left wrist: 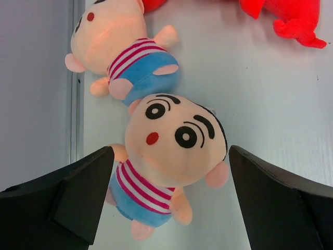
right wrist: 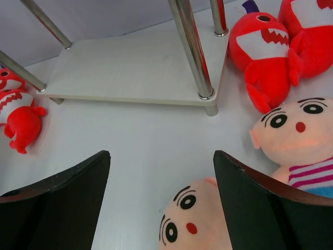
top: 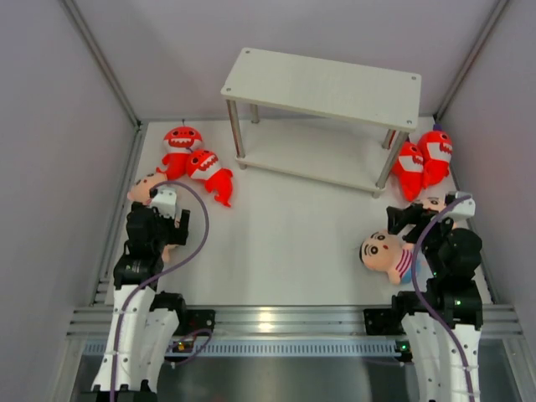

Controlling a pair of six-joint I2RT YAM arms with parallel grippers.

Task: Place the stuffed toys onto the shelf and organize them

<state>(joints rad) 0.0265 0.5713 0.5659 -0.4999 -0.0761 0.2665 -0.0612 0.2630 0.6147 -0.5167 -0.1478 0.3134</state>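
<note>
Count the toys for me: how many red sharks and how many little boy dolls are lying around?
Red sharks: 4
Boy dolls: 4
Total: 8 toys

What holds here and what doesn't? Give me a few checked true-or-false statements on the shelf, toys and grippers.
1. Both boards of the shelf carry no toys. True.
2. The left gripper is shut on a boy doll. False: its jaws are open, one on each side of the doll, which lies on the table.
3. Red sharks lie at both ends of the shelf. True.
4. The right gripper holds a red shark. False: it is open and empty.
</note>
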